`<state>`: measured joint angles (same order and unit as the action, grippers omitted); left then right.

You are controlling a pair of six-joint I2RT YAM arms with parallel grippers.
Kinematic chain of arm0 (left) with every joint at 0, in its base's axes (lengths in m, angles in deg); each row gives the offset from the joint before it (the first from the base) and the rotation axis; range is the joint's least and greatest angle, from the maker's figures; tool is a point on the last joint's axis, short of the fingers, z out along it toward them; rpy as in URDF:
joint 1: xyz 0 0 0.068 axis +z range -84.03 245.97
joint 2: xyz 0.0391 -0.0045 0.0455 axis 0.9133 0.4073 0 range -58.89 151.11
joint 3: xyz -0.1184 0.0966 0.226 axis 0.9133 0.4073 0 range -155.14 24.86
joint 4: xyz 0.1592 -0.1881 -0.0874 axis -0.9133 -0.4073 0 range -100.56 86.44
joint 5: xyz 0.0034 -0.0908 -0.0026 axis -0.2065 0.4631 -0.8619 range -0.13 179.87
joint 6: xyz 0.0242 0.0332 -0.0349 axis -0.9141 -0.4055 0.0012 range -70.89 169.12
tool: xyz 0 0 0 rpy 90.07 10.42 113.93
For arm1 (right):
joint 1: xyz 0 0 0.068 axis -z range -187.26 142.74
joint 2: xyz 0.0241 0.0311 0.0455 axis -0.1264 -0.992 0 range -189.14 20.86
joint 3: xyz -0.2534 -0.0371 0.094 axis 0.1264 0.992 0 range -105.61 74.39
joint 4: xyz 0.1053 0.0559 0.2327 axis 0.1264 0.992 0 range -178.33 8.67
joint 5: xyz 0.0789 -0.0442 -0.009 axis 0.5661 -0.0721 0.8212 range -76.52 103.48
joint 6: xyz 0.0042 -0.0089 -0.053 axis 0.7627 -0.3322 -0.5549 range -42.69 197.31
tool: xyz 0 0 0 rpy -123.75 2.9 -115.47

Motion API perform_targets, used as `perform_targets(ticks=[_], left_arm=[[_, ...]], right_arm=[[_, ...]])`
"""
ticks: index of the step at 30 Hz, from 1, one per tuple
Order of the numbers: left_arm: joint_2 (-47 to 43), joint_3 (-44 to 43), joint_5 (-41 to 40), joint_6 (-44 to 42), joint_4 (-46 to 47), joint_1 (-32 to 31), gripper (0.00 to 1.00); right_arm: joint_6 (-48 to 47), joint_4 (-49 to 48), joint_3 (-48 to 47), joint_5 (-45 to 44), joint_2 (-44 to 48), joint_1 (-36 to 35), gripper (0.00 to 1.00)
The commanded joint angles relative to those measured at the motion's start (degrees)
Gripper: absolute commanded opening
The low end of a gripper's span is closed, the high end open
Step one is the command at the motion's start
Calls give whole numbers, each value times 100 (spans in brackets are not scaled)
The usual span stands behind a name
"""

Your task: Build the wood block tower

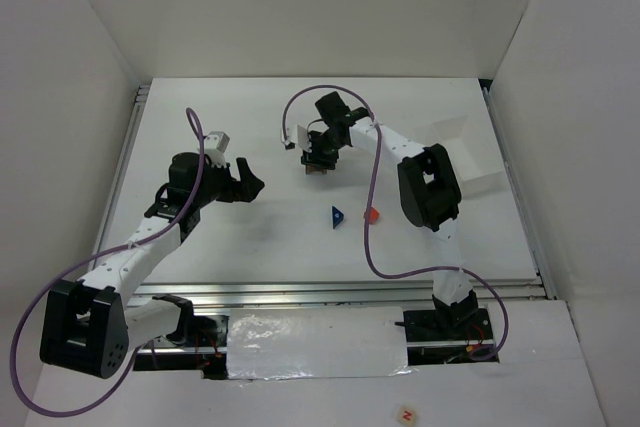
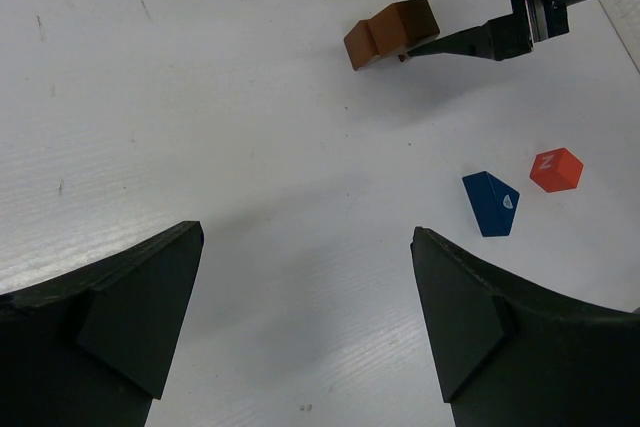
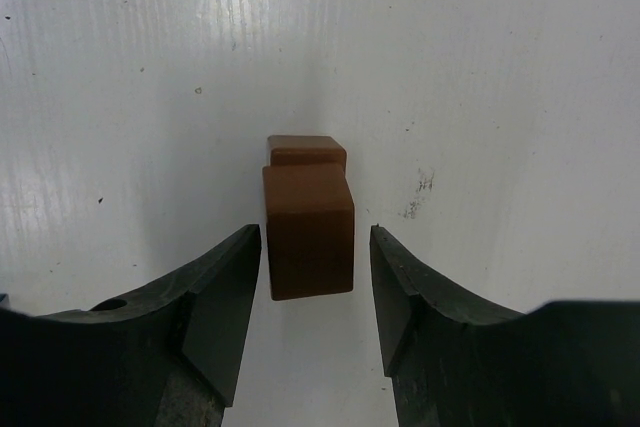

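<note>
Top external view: the left gripper [image 1: 247, 182] is spread wide and holds nothing. The right gripper [image 1: 318, 159] is over the brown blocks [image 1: 316, 170].

Left wrist view: the blue wedge [image 2: 490, 203] and red cube [image 2: 556, 169] lie side by side, apart from the brown blocks.

Right wrist view: the two brown blocks are stacked slightly offset between parted fingers [image 3: 225, 297], with a slim gap on each side.

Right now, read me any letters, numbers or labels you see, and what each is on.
"N" or "Z", white, on the red cube.
White mark on the blue wedge: too small to read.
Red mark on the small pale tile by the arm bases: blurred.
</note>
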<state>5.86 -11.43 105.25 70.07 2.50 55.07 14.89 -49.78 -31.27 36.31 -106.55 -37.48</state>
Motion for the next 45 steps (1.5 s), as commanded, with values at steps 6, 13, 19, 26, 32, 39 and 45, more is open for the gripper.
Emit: perform_targets(ticks=[6, 13, 19, 26, 32, 39, 45], left_arm=[[-33, -71, 141, -109, 255, 35, 99], [-33, -62, 167, -109, 272, 35, 99], [-33, -71, 176, -109, 255, 35, 99], [-59, -45, 229, -109, 281, 26, 99], [-33, -53, 229, -117, 299, 26, 99], [-33, -45, 317, -126, 316, 26, 99], [-50, -53, 334, -135, 308, 35, 99]], right_arm=[[63, -215, 37, -42, 155, -55, 56], [80, -295, 46, -51, 112, -54, 56], [124, -409, 81, -68, 94, -54, 56], [54, -269, 55, 29, 112, -54, 56], [-43, -128, 64, 55, 164, -63, 56], [-87, -189, 125, 11, 226, -90, 61], [-113, -365, 178, -51, 314, -90, 67]])
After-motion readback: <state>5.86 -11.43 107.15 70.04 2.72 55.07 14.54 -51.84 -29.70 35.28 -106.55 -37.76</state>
